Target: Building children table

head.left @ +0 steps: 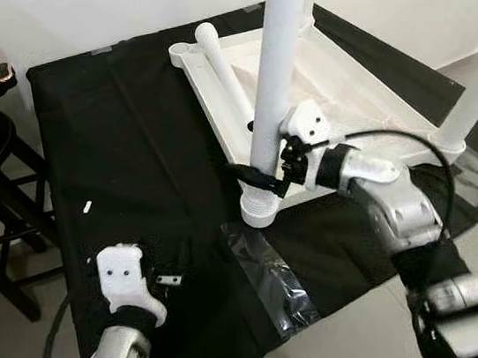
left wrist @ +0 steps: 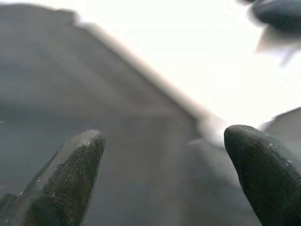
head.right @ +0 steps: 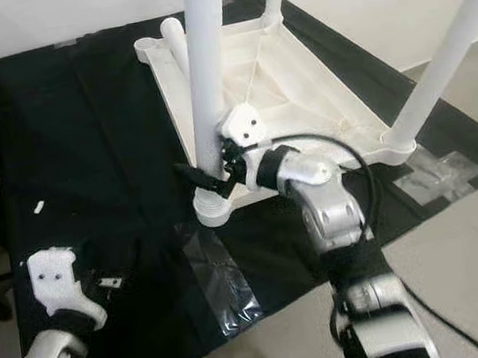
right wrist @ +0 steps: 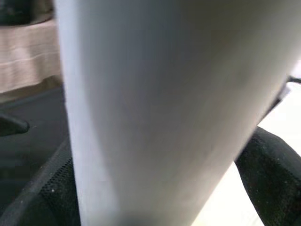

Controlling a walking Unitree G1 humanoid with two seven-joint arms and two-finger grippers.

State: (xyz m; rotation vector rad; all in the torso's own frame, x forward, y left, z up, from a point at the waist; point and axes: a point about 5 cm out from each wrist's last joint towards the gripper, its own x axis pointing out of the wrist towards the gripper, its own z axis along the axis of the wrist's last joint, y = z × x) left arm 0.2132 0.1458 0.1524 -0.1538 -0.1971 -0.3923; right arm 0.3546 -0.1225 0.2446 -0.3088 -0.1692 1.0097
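Here, the right gripper [head.left: 267, 178] clasps its black fingers around the upright white plastic table leg [head.left: 275, 76], seated in the overturned white tabletop [head.right: 317, 97]; the left gripper [left wrist: 164, 174], fingers spread, hovers well apart over the black-draped counter [head.left: 108, 135].

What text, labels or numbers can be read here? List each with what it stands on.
None can be read. The white table top, its white legs, the black cloth and both grippers, left and right, carry no legible print. The clear plastic bag shows no readable label.
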